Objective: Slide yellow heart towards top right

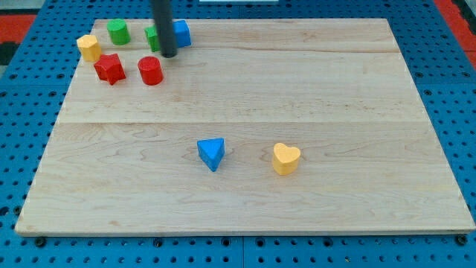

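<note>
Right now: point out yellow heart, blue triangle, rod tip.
yellow heart (285, 158), camera view, middle of its top face
blue triangle (211, 152), camera view, centre of its top face
my tip (169, 55), camera view, rod's very bottom end

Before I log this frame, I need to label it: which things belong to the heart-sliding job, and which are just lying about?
Belongs to the job:
yellow heart, lower right of centre
my tip, far off at the view's top left, among the cluster

Lying about:
blue triangle, left of the heart
red star
red cylinder
yellow block
two green blocks
blue block, behind the rod
</note>
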